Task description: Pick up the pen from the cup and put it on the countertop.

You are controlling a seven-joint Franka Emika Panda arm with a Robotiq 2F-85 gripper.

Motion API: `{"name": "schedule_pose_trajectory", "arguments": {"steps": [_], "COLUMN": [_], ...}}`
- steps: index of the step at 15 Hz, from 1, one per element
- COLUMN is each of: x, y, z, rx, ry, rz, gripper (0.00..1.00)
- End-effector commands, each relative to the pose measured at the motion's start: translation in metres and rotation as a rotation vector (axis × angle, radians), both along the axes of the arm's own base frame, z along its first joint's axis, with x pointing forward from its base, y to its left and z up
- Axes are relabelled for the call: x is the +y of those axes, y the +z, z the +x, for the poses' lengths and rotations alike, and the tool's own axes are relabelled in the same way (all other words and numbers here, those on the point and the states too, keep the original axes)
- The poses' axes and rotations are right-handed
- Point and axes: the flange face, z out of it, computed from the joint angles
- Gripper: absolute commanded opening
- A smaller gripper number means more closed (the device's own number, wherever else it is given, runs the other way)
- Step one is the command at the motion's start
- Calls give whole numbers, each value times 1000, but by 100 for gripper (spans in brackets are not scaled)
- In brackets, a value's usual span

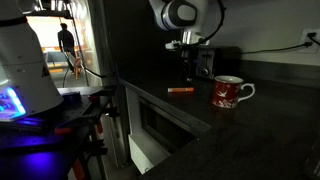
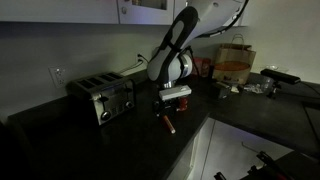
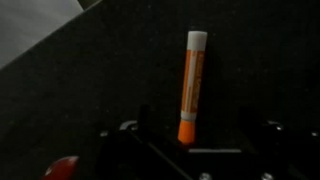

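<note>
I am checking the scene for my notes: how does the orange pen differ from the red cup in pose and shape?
The pen lies flat; the cup stands upright. The pen is a thin orange stick; the cup is wide, red with a white pattern and a white handle. Both rest on the dark countertop, apart from each other.

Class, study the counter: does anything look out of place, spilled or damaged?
Nothing stands out. The orange pen lies flat on the dark countertop, apart from the upright red cup; no spill or damage shows.
</note>
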Motion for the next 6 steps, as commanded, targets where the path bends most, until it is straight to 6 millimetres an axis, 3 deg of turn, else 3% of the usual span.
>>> {"name": "schedule_pose_trajectory", "arguments": {"steps": [1, 6], "x": [5, 13], "y": [33, 72], "z": [-16, -35], "rx": [-78, -128], "ry": [-12, -8], "rz": [-35, -78], "gripper": [100, 100]}}
